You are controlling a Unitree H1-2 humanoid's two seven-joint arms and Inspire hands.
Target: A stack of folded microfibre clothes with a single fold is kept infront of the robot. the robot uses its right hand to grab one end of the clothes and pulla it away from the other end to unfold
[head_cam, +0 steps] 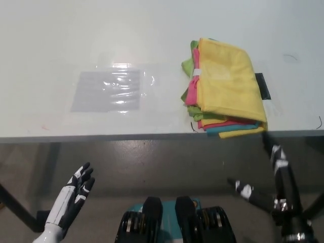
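Both robot hands hang below the near edge of the surface (pixel 61 121), over a grey floor (pixel 167 162). At lower left, the white left hand (pixel 78 187) rests with its fingers spread apart and pointing up toward the edge, holding nothing. At lower right, the black right hand (pixel 268 185) is raised with its fingers splayed wide, one reaching up to just under the edge below the stack's near corner, another jutting out to the left; it grips nothing and touches no cloth.

On the pale surface, toward its right side, lies the stack of folded cloths (pixel 225 88). A yellow cloth (pixel 228 81) covers the top, with pink (pixel 191 93), green (pixel 188 65) and teal (pixel 217 130) layers showing at the left side and near end. The stack's long axis runs from the far side of the surface toward the robot, slanting slightly to the right as it comes nearer. Its near end sits right at the front edge, just above the right hand. A small white tag (pixel 196 73) shows on the stack's left side. A dark strip (pixel 262 86) sticks out from under the right side of the stack.

Well apart to the left, a clear plastic sheet (pixel 112 90) lies flat on the surface, catching glare from overhead light. Dark legs (pixel 15 205) of the surface show at far lower left.
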